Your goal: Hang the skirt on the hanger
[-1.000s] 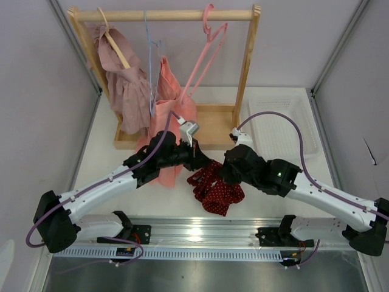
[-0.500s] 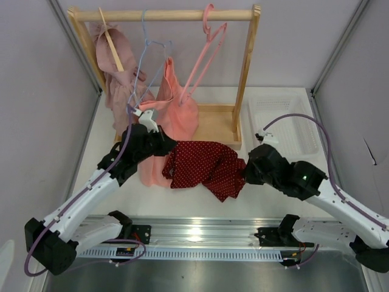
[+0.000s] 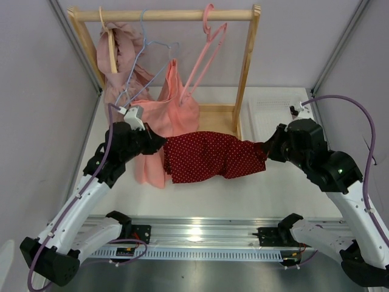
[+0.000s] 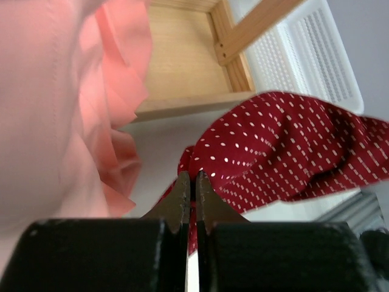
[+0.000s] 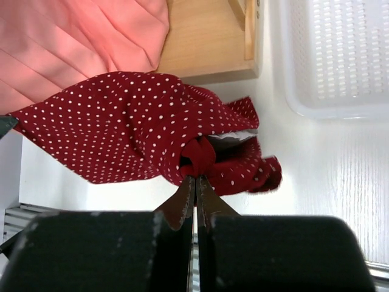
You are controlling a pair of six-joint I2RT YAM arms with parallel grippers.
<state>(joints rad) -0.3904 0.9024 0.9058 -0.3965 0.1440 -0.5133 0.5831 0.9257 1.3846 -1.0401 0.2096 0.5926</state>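
Left gripper [image 4: 189, 181] and right gripper [image 5: 194, 182] clamp the dark red polka-dot fabric skirt [image 3: 209, 157] taut before the slim pink plastic hanger [image 3: 202, 59]; the right gripper is higher.

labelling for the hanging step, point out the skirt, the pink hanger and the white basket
skirt [image 3: 206, 157], top view, middle of the stretched cloth
pink hanger [image 3: 207, 19], top view, its hook
white basket [image 3: 270, 118], top view, bare floor

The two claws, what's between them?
The skirt stretches from the left claw to the right claw, each pinching an end; the top view shows it.
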